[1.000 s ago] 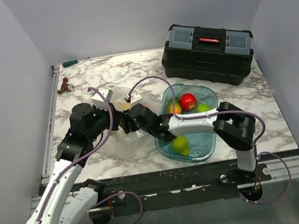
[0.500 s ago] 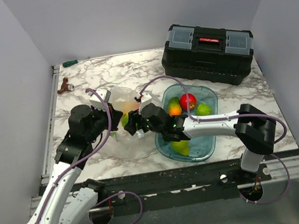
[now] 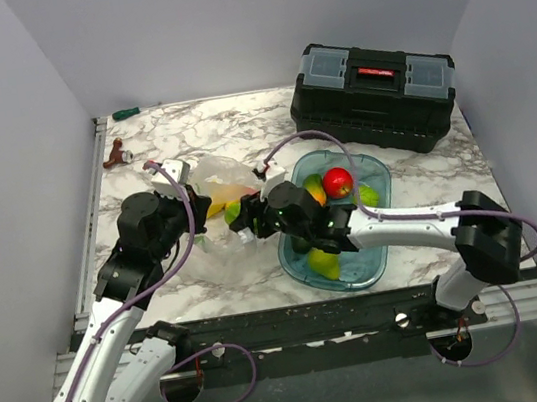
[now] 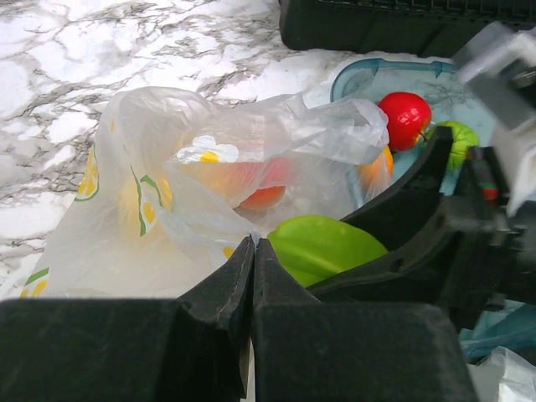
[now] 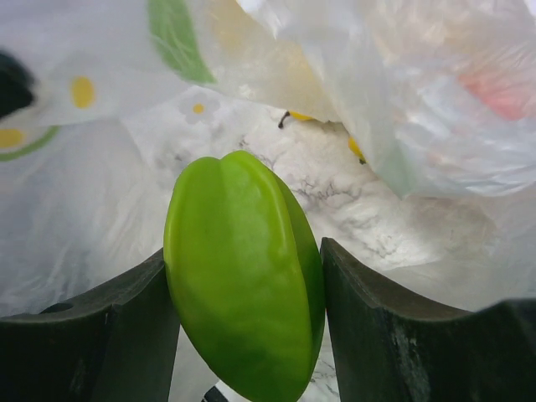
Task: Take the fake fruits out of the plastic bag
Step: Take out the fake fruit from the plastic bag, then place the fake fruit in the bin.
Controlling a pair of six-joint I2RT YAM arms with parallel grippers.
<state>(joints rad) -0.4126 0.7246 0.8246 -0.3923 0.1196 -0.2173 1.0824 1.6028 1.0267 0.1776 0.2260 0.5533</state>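
The plastic bag (image 3: pixel 212 177) lies crumpled at mid-table, see-through with lemon prints (image 4: pixel 159 193). My left gripper (image 3: pixel 196 200) is shut on the bag's near edge (image 4: pixel 254 245). A peach-coloured fruit (image 4: pixel 261 186) shows through the film. My right gripper (image 3: pixel 241 215) is at the bag's mouth, shut on a glossy green fruit (image 5: pixel 243 276), which sits upright between its two fingers (image 5: pixel 117 327). That green fruit (image 4: pixel 322 245) lies just right of the left jaws. A red apple (image 3: pixel 337 182), a green pear (image 3: pixel 324 262) and other fruits rest in the blue tray (image 3: pixel 382 257).
A black toolbox (image 3: pixel 372 94) stands at the back right, behind the tray. A green screwdriver (image 3: pixel 124 113) and a small brown object (image 3: pixel 117 154) lie at the far left. The right arm reaches across the tray's near left side.
My right gripper has drawn slightly rightward out of the bag's mouth, so the green fruit now shows. The right elbow swung right. The left gripper lifted the bag edge a little back-left.
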